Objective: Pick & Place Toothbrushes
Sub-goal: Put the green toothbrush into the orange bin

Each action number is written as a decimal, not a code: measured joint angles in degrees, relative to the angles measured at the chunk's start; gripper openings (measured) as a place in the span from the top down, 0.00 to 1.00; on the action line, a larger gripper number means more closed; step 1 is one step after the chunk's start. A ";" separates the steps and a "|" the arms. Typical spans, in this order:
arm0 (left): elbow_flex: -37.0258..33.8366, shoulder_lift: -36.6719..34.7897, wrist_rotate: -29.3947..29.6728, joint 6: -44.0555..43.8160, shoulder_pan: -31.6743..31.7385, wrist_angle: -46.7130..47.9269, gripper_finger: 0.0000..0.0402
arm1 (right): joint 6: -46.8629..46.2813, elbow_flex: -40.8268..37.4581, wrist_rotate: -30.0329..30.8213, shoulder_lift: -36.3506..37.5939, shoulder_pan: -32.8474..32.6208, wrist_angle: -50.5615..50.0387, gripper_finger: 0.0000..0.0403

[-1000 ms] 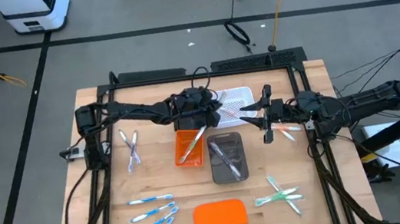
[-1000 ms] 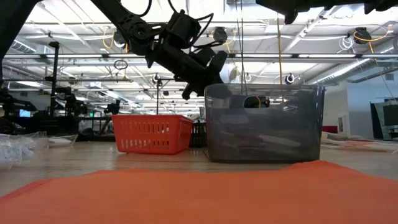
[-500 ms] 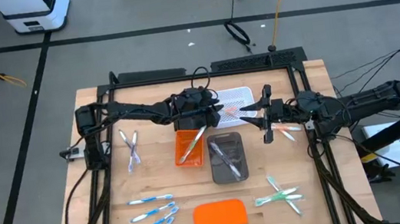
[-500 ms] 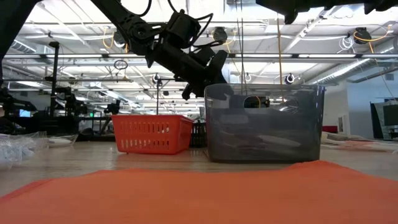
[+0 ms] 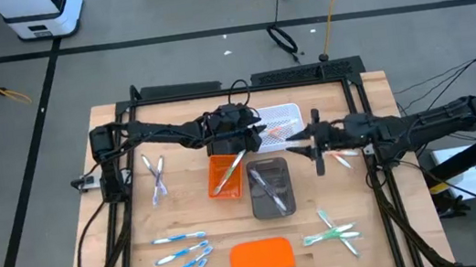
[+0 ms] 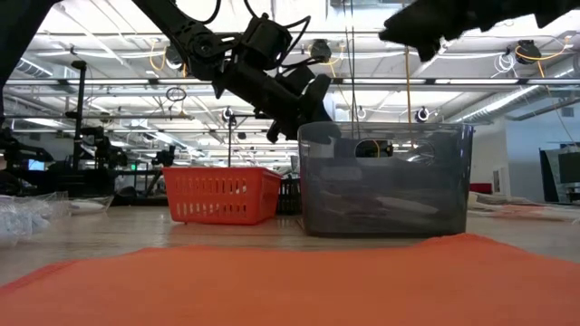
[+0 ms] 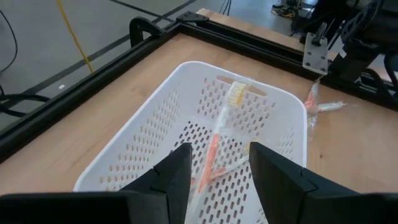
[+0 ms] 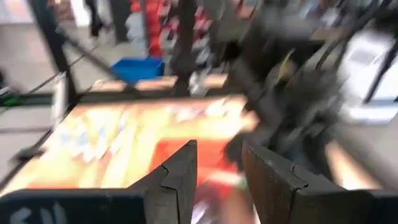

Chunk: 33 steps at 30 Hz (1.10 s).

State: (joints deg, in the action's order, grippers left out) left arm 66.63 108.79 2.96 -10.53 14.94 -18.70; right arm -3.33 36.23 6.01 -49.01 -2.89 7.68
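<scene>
1. Left gripper [image 7: 214, 168]: fingers apart, empty, over white tray [image 7: 155, 134]; pink toothbrush [image 7: 214, 146] lies inside.
2. Right gripper [image 5: 313, 145]: at 3 o'clock of it; fingers apart, seemingly empty.
3. Risk: arms clashing over tray.

From above, the left gripper [image 5: 255, 134] is hanging over the white tray [image 5: 279, 121], just above the orange tray [image 5: 223, 174]. The right gripper [image 5: 306, 147] is just right of the white tray. Blue toothbrushes [image 5: 183, 253] are lying near the orange slab [image 5: 262, 257], green toothbrushes [image 5: 334, 233] beside it.
</scene>
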 joint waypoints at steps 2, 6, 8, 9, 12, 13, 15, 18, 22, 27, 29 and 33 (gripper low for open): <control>0.00 -0.19 -0.02 1.16 0.00 0.25 0.59 | -3.60 0.00 -3.46 -0.02 -0.71 -3.38 0.69; -0.02 -1.07 -0.05 2.15 -0.02 0.68 0.59 | -8.50 0.00 -7.63 0.00 -4.67 -10.83 0.69; -0.04 -1.67 -0.30 2.64 0.00 1.94 0.59 | -11.05 0.00 -7.64 -0.11 -7.44 -14.89 0.69; -0.02 -1.81 -0.39 2.82 -0.04 1.78 0.59 | -12.50 0.00 -7.64 -0.26 -8.81 -16.51 0.69; -0.02 -2.51 -0.44 2.89 -0.06 2.51 0.59 | -17.25 0.00 -7.59 -1.39 -13.54 -20.37 0.69; -0.04 -2.66 -0.45 2.91 -0.06 2.81 0.59 | -18.86 0.00 -7.57 -2.21 -15.12 -20.65 0.69; -0.02 -2.78 -0.46 2.89 -0.11 2.62 0.59 | -21.83 0.00 -7.60 -4.20 -18.27 -21.27 0.69; -0.02 -2.78 -0.46 2.89 -0.17 2.82 0.59 | -25.90 0.00 -7.68 -7.94 -21.87 -21.28 0.69; -0.02 -2.78 -0.49 2.53 -0.17 2.68 0.59 | -32.35 0.00 -7.65 -11.85 -25.70 -21.34 0.69; -0.02 -2.78 -0.50 2.34 -0.58 2.80 0.59 | -41.36 0.00 -7.68 -15.54 -29.68 -23.33 0.69; -0.02 -2.78 -0.50 2.32 -0.82 2.78 0.59 | -45.55 0.00 -7.68 -16.75 -30.82 -24.82 0.69; -0.02 -2.78 -0.55 2.34 -0.92 2.65 0.59 | -53.07 0.00 -7.69 -18.67 -32.68 -28.02 0.69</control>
State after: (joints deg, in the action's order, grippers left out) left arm 66.61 106.02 2.42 -8.19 14.02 -16.05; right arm -56.41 36.23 -1.68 -67.68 -35.57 -20.34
